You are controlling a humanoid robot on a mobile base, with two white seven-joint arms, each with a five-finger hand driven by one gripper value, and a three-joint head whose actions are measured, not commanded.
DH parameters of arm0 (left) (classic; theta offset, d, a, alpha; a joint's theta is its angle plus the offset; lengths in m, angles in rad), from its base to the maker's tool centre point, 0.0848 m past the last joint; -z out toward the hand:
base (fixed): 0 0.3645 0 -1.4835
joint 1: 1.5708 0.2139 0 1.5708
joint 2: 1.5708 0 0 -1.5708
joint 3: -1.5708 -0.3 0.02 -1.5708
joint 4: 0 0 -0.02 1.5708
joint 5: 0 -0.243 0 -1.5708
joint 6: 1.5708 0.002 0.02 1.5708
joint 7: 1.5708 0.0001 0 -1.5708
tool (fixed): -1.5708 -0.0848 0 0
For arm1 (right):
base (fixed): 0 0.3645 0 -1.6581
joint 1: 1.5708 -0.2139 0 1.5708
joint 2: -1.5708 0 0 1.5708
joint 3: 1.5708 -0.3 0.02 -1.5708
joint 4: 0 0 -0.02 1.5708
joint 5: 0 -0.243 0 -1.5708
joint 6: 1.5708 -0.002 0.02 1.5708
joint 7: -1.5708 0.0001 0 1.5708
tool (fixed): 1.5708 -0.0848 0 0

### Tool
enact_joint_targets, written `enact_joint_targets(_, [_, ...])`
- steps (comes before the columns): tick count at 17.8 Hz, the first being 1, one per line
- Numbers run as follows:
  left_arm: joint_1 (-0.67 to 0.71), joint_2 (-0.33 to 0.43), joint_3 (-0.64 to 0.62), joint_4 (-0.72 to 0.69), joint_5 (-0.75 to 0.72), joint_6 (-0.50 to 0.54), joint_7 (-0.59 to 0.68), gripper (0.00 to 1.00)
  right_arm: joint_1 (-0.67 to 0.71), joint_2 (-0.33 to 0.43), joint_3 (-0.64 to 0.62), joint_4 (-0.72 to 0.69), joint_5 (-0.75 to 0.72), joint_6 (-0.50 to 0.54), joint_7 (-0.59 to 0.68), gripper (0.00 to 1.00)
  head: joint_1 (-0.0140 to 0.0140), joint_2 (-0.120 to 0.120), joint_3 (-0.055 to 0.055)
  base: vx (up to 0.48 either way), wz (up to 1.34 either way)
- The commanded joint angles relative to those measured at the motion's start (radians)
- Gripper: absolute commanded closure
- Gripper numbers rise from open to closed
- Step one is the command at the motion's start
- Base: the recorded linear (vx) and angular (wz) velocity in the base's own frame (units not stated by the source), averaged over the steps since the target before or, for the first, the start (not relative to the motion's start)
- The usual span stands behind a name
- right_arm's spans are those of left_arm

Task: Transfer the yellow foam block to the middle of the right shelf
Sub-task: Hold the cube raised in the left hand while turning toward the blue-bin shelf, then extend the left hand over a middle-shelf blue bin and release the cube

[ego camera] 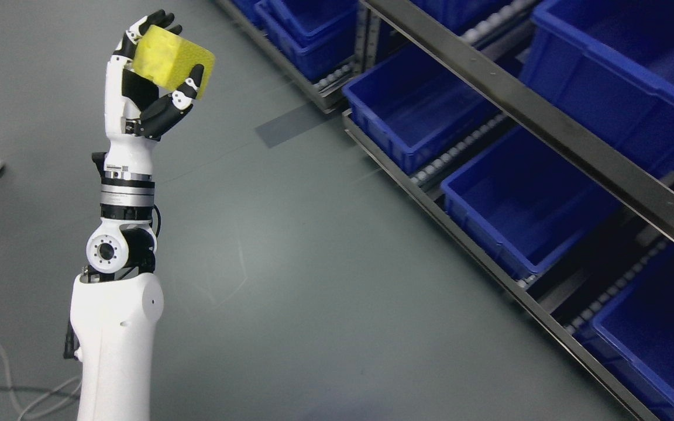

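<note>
Carry step in hand. Left hand (152,76) raised at upper left over grey floor (290,263), fingers (158,20) and thumb clamped on yellow foam block (172,57). Block well apart from shelf (553,140) at right. Right arm not in view. Next, by judgement: sweep rightward across open floor, then lower block into a middle-tier blue bin (425,105), clearing the dark rail.

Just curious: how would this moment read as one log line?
left hand: holding yellow foam block, raised over floor | blue bins: on shelf at right, look empty | right hand: unseen
</note>
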Motion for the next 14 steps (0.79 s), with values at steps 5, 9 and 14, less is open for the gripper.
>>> enact_joint_targets(5, [0.046, 0.017, -0.161, -0.206, 0.000, -0.024, -0.087, 0.79, -0.002, -0.017, 0.000, -0.017, 0.000, 0.000, 0.000, 0.00, 0.0000, 0.000, 0.000, 0.288, -1.02])
enact_joint_targets(9, [-0.046, 0.017, -0.242, -0.258, 0.000, -0.024, -0.086, 0.79, -0.002, -0.017, 0.000, -0.017, 0.000, 0.000, 0.000, 0.00, 0.0000, 0.000, 0.000, 0.202, -0.91])
enact_joint_targets(14, [-0.308, 0.017, -0.247, -0.260, 0.002, 0.121, -0.078, 0.79, -0.002, -0.017, 0.000, -0.017, 0.000, 0.000, 0.000, 0.00, 0.0000, 0.000, 0.000, 0.159, -0.55])
